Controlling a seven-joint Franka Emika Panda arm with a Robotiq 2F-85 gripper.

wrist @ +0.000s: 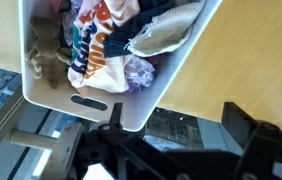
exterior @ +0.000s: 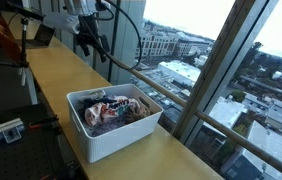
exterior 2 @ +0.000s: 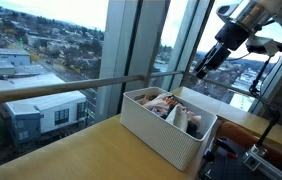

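**Hand.** The hand [wrist: 176,145] is at its wide setting. In the wrist view its two dark fingers [wrist: 243,128] stand far apart at the lower edge of the picture. Nothing lies between them, and the hand neither holds nor touches any object. In both exterior views the hand [exterior: 91,44] hangs in the air above the bench [exterior: 51,70], well apart from the white bin [exterior: 101,140].

**White bin.** The white bin [exterior 2: 166,135] stands on the bench [exterior 2: 81,150], near the edge that runs along the window glass [exterior 2: 41,50]. A horizontal rail [exterior 2: 51,88] passes in front of the glass, just beside the bin. In the wrist view the white bin [wrist: 166,90] fills the upper left of the picture, with a handle slot [wrist: 89,100] in the wall nearest the hand.

**Contents.** The bin holds a loose pile of crumpled cloth items [wrist: 101,40] in mixed colours. The pile [exterior: 111,110] reaches about rim level. Some individual pieces can be told apart in the exterior views.
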